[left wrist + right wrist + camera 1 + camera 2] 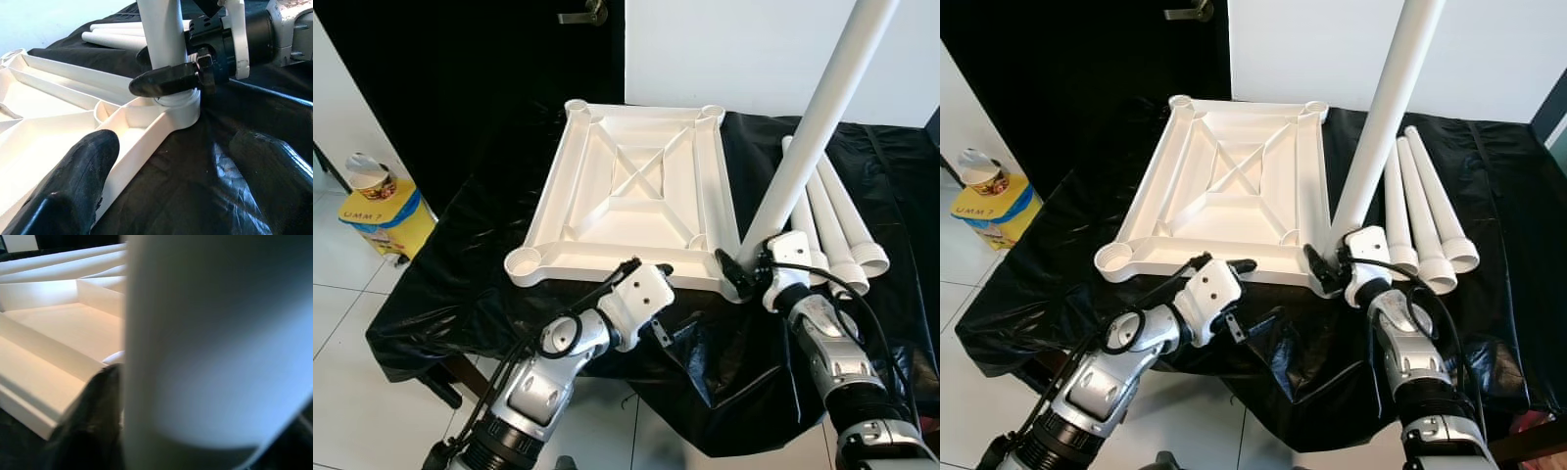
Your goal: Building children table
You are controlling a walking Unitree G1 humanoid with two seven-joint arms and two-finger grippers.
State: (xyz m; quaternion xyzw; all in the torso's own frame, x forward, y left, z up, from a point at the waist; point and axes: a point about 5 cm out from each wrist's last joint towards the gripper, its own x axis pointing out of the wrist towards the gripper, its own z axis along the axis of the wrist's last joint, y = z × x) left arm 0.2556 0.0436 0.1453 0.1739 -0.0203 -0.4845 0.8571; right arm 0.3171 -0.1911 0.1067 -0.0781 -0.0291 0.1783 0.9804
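Standing in the tabletop's (625,186) corner socket (182,108), a leg (813,132), right hand (736,270) clamped.

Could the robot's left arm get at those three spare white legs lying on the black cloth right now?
Probably not easily. The spare legs lie on the robot's right, beyond the upright leg that the right gripper grips. The left gripper rests at the tabletop edge.

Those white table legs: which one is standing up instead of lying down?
The leg held by the right gripper stands upright in the near right corner socket of the tabletop. The other three legs lie side by side on the black cloth.
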